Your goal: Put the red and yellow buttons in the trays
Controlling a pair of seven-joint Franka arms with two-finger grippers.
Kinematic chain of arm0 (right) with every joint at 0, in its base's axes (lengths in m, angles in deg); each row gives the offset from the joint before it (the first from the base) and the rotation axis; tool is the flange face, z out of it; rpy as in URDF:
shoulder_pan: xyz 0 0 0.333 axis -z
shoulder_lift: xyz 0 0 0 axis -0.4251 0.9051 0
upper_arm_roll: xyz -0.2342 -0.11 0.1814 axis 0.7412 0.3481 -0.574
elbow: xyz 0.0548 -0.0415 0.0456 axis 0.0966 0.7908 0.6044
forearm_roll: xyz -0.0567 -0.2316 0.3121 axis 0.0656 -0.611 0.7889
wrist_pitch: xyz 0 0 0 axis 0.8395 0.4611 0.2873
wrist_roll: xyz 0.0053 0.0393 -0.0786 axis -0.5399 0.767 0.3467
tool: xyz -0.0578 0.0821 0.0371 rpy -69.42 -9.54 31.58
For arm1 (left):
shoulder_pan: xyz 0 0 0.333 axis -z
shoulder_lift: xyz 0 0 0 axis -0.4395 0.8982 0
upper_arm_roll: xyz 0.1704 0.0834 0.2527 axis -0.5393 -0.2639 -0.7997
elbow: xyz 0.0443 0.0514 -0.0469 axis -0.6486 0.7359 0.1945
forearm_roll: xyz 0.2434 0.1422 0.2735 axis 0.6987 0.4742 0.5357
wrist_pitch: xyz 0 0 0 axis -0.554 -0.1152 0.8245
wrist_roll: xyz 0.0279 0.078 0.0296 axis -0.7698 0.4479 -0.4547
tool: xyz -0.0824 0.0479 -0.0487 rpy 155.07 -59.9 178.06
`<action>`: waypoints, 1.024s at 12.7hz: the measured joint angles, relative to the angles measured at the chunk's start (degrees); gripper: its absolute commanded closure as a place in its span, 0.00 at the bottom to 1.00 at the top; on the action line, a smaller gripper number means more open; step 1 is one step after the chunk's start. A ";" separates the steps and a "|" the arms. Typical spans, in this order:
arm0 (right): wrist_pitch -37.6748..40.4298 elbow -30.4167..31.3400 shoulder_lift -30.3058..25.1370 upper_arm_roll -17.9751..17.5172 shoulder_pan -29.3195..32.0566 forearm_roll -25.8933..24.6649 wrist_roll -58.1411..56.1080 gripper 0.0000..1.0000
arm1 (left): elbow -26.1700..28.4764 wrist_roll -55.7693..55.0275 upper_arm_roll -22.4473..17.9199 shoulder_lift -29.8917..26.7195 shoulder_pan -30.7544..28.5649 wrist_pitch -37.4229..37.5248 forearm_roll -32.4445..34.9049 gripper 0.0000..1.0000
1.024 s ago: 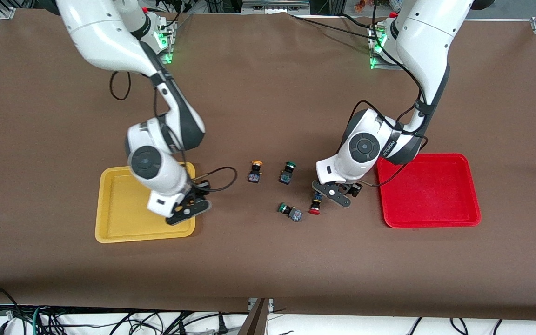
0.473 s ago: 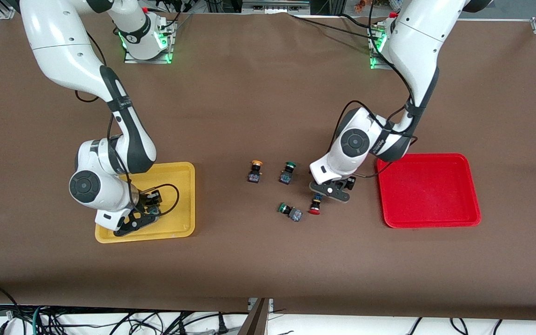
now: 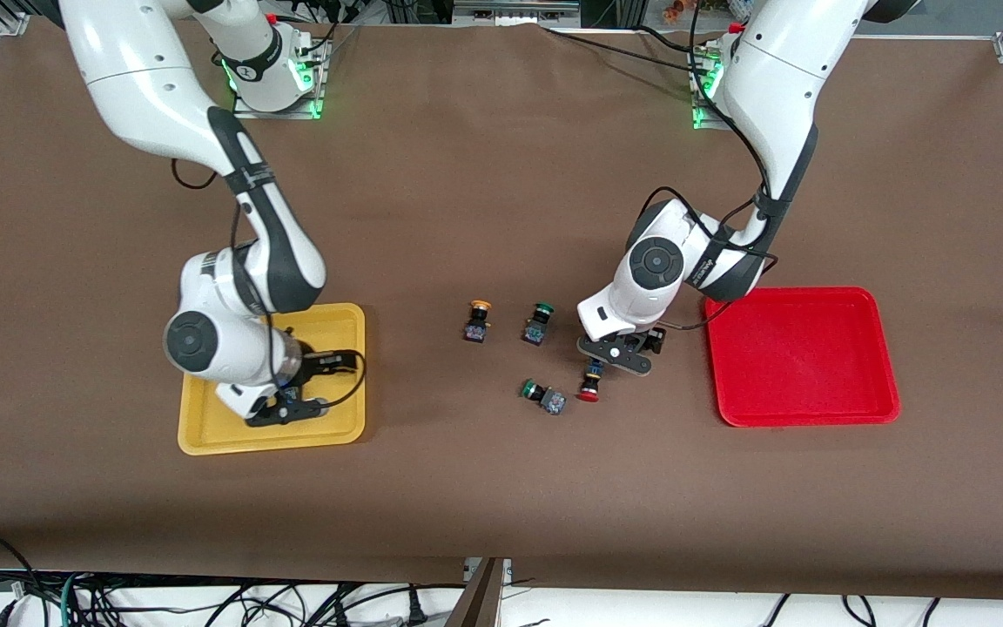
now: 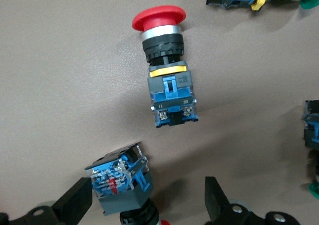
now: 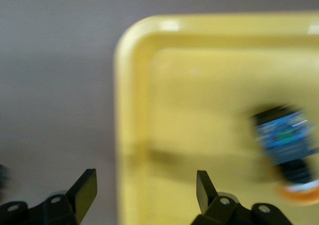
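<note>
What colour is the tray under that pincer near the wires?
Yellow tray; the front view shows it best.

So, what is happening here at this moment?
Two arms sort buttons into trays. The right gripper hangs open over the yellow tray, where one yellow button lies. The left gripper is open above two red buttons on the table, beside the red tray, which holds nothing. Another yellow button and two green ones wait in the middle.

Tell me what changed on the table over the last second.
The right gripper travelled across the yellow tray; its fingers now stand open, a yellow button lying in the tray. The left gripper shifted slightly above the red button. Other buttons stayed put.
</note>
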 measured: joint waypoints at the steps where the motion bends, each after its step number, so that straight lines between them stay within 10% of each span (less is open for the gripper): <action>1: 0.00 -0.01 0.00 -0.62 -2.34 0.12 7.36 0.11 | 0.02 0.00 0.00 0.00 0.00 0.00 0.05 0.02; 10: -10.88 0.23 3.42 -0.84 -17.01 0.12 41.14 0.17 | 0.05 0.00 -0.08 -0.01 -0.01 -0.08 0.12 0.10; 13: -14.25 0.24 5.20 -0.83 -17.70 0.12 41.83 0.54 | 0.05 0.01 -0.08 -0.16 -0.01 -0.07 2.87 0.09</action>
